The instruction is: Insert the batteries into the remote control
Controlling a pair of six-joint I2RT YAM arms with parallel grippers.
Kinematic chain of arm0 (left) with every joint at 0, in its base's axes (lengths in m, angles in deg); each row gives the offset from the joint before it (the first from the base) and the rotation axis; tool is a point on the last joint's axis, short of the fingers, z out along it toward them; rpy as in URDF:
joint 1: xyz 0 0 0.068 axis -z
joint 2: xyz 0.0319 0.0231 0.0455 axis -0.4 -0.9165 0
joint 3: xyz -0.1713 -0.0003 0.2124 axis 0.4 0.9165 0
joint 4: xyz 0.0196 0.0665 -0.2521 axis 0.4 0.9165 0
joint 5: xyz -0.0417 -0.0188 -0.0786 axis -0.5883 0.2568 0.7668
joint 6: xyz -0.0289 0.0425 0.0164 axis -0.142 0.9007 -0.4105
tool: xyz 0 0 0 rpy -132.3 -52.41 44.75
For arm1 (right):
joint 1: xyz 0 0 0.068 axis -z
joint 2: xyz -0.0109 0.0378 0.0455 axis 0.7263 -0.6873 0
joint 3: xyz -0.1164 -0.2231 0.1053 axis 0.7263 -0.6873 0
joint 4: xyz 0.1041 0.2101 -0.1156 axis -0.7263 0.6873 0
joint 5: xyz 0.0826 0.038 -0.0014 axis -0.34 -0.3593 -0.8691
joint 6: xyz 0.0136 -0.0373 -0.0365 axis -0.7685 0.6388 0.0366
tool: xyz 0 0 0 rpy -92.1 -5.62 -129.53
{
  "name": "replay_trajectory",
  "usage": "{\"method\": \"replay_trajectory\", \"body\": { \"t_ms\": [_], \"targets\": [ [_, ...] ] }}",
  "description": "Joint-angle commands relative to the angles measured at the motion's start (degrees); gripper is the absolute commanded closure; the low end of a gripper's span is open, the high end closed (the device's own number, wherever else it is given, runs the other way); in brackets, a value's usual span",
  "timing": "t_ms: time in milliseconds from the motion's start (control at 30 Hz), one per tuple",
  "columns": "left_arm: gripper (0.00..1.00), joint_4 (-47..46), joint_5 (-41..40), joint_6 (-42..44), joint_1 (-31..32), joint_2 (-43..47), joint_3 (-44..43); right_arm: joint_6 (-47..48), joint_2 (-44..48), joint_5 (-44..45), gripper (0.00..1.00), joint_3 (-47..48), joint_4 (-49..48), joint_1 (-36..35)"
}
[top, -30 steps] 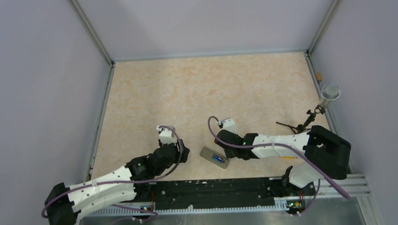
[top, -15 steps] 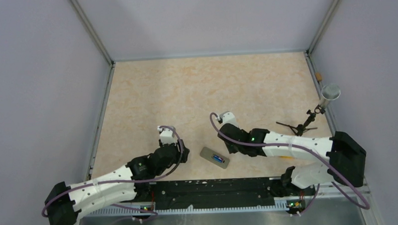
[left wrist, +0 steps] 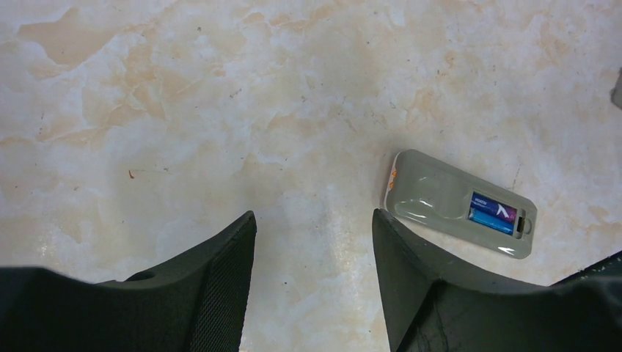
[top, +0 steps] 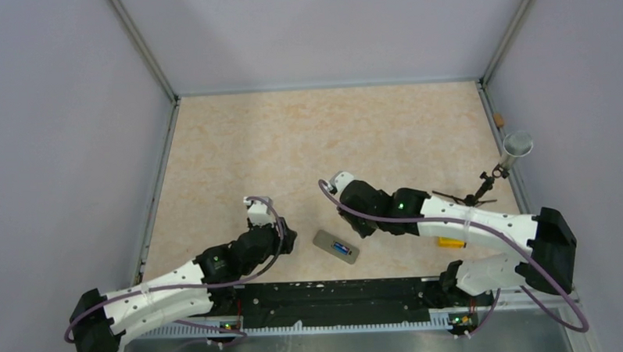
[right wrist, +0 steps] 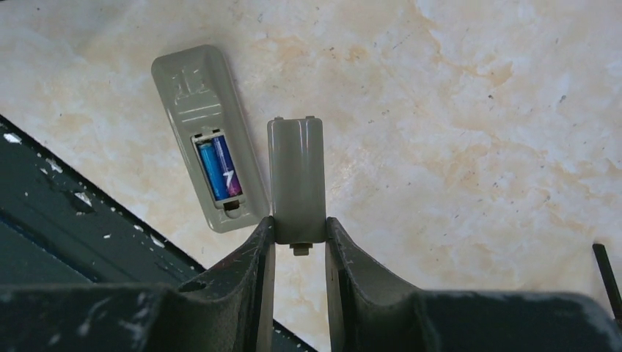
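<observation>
On my feed the remote lies grey back up on the table, slanted, between the two arms and just ahead of the black rail at the near edge. Its recess is uncovered, and I can see the batteries in it, two blue cylinders side by side along the remote's length, at the end nearer the rail. The right gripper is clamped on the cover, a small grey lid. I have it pinched by its near end, with a little tab showing between the fingers and the rest sticking out ahead of the claw. In the right wrist view the cover sits just beside the remote's right edge, roughly in line with the recess but not over it. I cannot tell how high it is above the table. The left gripper has its jaws apart with nothing between them, only bare tabletop. In its own camera the remote lies off to the right of the right finger, clear of it. On the near side of the right forearm a yellow box lies on the table, and a small black stand sits near the right edge.
</observation>
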Motion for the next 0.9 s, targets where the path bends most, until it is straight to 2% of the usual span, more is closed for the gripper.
{"method": "replay_trajectory", "body": {
  "t_ms": [0,200,400,867],
  "targets": [
    [0.39,-1.02,-0.29,0.03,-0.21,2.51,-0.52,6.66,-1.81,-4.85,0.90,3.60,3.94,0.45],
    [0.39,-0.86,-0.72,0.09,-0.17,3.31,-0.35,10.62,-4.96,-12.54,0.90,3.61,4.52,0.45],
    [0.39,-0.52,-1.01,-0.03,-0.17,3.26,-0.53,12.23,-7.34,-16.14,0.90,4.18,4.24,0.36],
    [0.38,0.10,-0.97,-0.23,-0.23,4.91,-0.38,11.35,-13.07,-15.84,0.90,6.21,1.93,-0.42]
  ]
}}
